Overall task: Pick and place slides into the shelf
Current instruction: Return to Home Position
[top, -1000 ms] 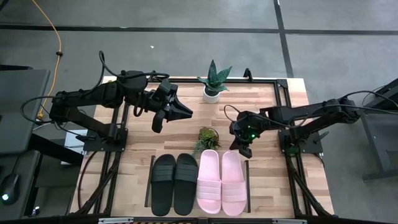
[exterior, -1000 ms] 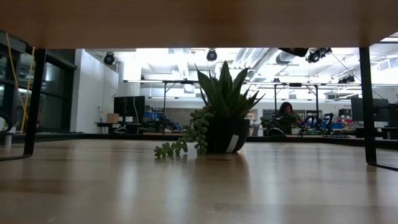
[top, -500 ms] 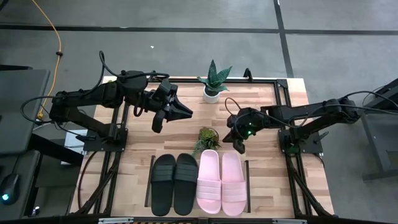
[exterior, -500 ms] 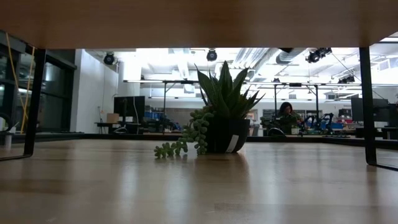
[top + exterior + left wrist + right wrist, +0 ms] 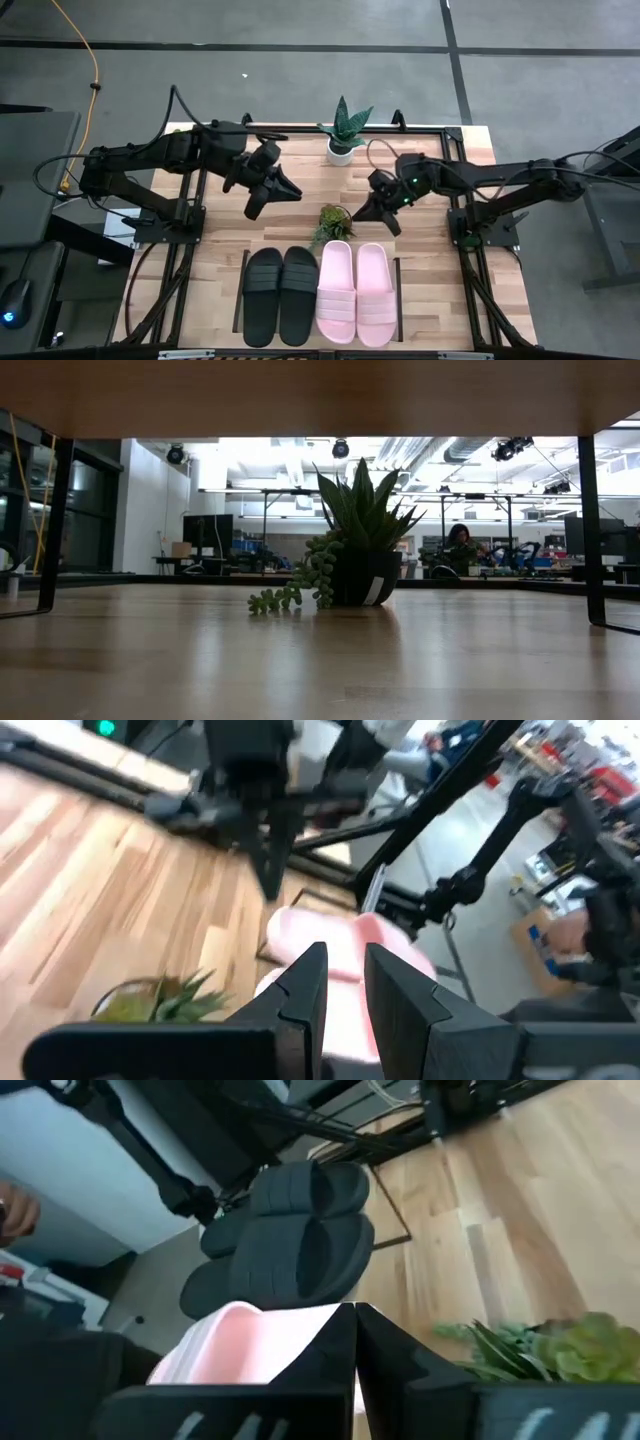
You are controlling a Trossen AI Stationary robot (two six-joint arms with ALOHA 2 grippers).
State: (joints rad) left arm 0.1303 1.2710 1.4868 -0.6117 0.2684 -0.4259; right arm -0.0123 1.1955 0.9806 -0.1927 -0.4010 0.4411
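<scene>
Two black slides [image 5: 281, 297] and two pink slides [image 5: 354, 292] lie sole-down, side by side, on the shelf [image 5: 398, 290] at the table's near edge. The right wrist view also shows the black slides [image 5: 290, 1240] and a pink slide [image 5: 235, 1340]. Above the table's middle left, my left gripper [image 5: 282, 198] hovers with a narrow gap between its fingers [image 5: 345, 985] and nothing in it. My right gripper [image 5: 375, 220] hangs shut and empty above the table, beyond the pink slides' far ends.
A small trailing plant [image 5: 333, 218] stands just beyond the slides, between the two grippers. A taller spiky plant in a white pot [image 5: 343, 138] stands at the far edge. The low view shows the small plant [image 5: 355, 550] and, far off, a person [image 5: 461, 542].
My right gripper has risen and drawn back from the pink slides' far ends toward the far edge, tipping up but still slanting down; it stays shut. It has left the top of the low view. My left gripper has tipped down a little. The slides have not moved.
</scene>
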